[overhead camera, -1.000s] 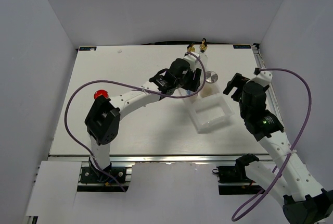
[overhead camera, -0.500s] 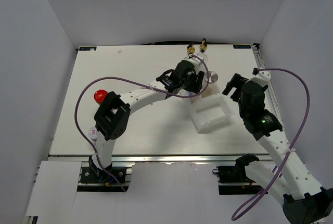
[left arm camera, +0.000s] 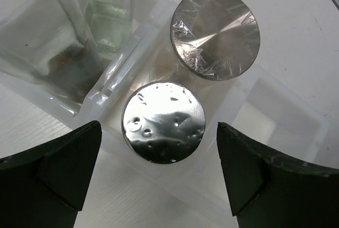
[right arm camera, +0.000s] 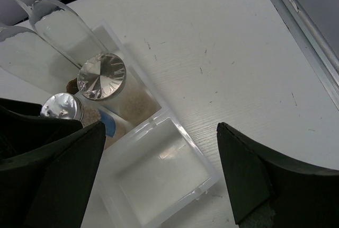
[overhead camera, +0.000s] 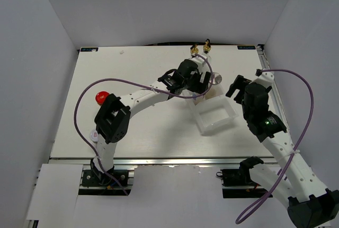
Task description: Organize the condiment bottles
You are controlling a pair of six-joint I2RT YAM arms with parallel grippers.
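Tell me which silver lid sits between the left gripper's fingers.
The dimpled lid, centred in the open left gripper. The other, film-wrapped lid stands beyond the fingers, outside the gap.

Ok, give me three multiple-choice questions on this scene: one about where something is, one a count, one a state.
1. Relative to the tray, the red-capped jar stands: A. inside it B. on the table to its right C. on the table to its left.
2. How many silver lids are in the tray? A. one B. two C. three.
3. The left gripper is: A. open above a silver lid B. shut on a lid C. out of view.
Answers: 1 C, the top view shows it far left of the tray; 2 B, both wrist views show two lids in the middle compartment; 3 A, its jaws stand wide apart either side of the lid.
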